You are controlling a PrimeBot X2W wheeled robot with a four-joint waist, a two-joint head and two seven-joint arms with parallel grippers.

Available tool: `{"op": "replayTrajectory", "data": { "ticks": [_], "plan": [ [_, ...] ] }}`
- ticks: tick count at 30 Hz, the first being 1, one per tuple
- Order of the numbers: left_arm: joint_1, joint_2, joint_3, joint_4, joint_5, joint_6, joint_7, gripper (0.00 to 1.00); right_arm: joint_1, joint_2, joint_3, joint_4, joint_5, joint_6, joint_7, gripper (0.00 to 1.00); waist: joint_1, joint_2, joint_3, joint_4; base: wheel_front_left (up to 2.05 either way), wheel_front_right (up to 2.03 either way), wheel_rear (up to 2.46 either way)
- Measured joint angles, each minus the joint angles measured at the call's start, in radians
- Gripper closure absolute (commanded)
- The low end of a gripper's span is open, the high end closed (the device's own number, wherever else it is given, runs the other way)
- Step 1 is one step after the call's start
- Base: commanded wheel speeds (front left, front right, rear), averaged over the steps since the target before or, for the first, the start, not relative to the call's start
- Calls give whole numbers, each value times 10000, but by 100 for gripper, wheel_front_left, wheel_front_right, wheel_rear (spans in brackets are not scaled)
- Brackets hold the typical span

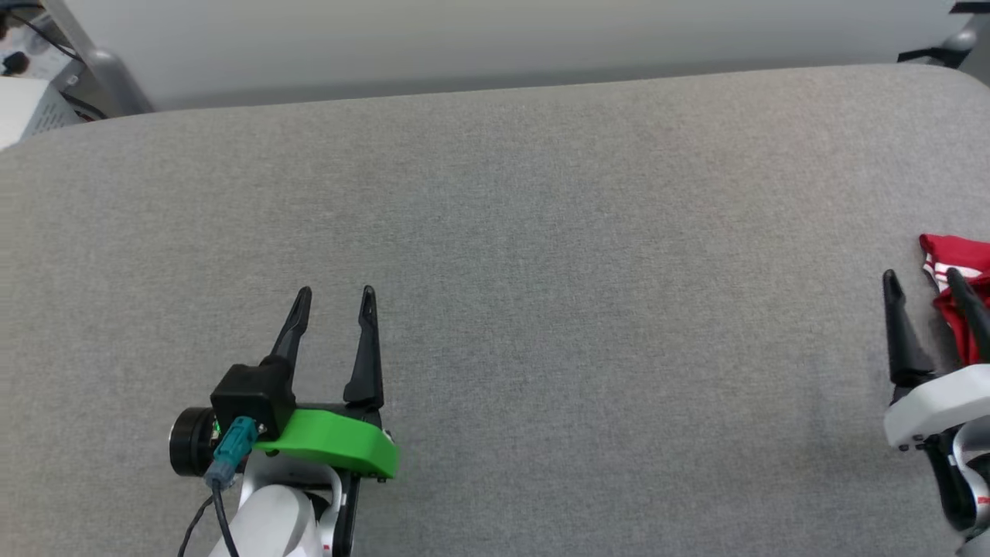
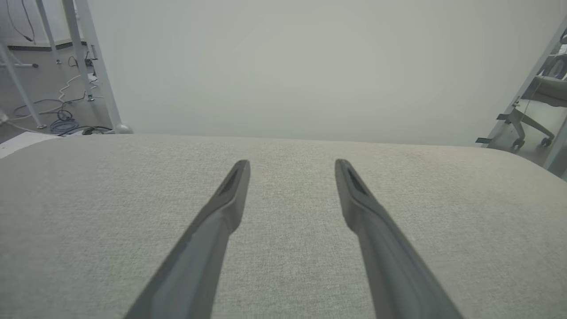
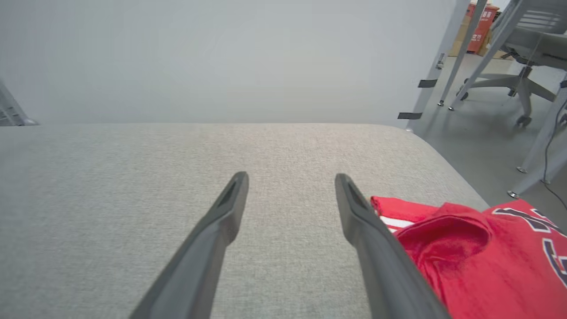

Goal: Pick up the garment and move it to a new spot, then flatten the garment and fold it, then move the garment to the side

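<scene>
the grey padded table (image 1: 495,232) spans the head view, and the garment (image 1: 963,251) lies at its far right edge by the rounded corner. the red cloth is bunched with a hump in it. in the right wrist view a striped white sleeve edge points toward the middle and part of the dark lettering faces up. most of it runs off the pictures, so i cannot tell how much is folded. the scene fits two stages: a rumpled shirt at the side waiting to be picked up, or a shirt set aside after folding. in my judgement, thin jersey like this handles best when gripped on a thick ridge of cloth, not a single loose layer. the fingers should straddle the ridge and come low enough to catch fabric without digging into the padding. the left gripper (image 1: 335,294) is raised over the near left of the table, well apart from the garment, jaws spread wide with nothing between them. the right gripper (image 1: 920,275) is at the near right, just beside the garment, jaws also wide and holding nothing. its right finger (image 3: 376,248) overlaps the sleeve edge, and i cannot tell whether it touches.
</scene>
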Motion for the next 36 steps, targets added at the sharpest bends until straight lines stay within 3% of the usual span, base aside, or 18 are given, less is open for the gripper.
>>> {"op": "replayTrajectory", "data": {
  "ticks": [9, 14, 21, 36],
  "plan": [
    [818, 105, 516, 128, 88, 157, -2, 0, 1618, 1045, 441, -2754, -236, 0, 943, 0, 0, 0, -819, 499, 0, 0, 0],
    [1202, 299, 539, 368, 119, -52, -4, 0, 2495, 1335, 364, -3607, -349, 0, 1367, 0, 0, 0, -1248, 684, 0, 0, 0],
    [1444, 351, 462, 451, 123, -155, -4, 0, 3285, 1810, 107, -4330, -548, 0, 1710, 0, 0, 0, -1559, 774, 0, 0, 0],
    [1461, 288, 416, 520, 182, -198, -4, 0, 3453, 2004, 150, -4876, -713, 0, 1927, 0, 0, 0, -1371, 761, 0, 0, 0]
  ]
}}
